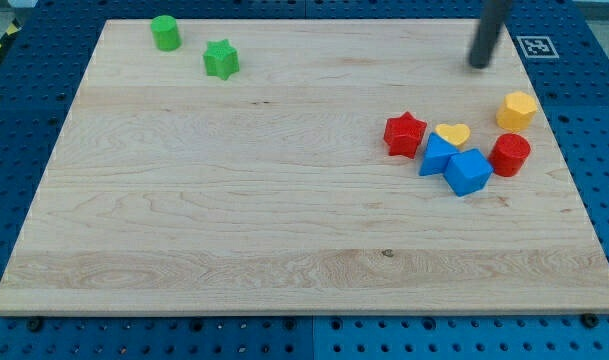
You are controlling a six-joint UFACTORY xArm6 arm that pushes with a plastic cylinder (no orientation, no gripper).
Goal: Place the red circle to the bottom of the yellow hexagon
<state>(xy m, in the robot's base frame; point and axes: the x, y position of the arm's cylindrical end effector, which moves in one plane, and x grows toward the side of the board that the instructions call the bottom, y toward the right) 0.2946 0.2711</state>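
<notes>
Our tip holds nothing and touches no block; the red circle sits below it, under the yellow hexagon.

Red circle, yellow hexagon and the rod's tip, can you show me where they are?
Red circle block point(510, 154): camera view, on its top face.
Yellow hexagon block point(518, 108): camera view, on its top face.
My tip point(479, 64): camera view, rod's very end, above the blocks.

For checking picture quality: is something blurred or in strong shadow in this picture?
Camera view: my tip and its rod look soft and blurred; the blocks, such as the red circle and yellow hexagon, are sharp; light is even, shadows short and faint.
</notes>
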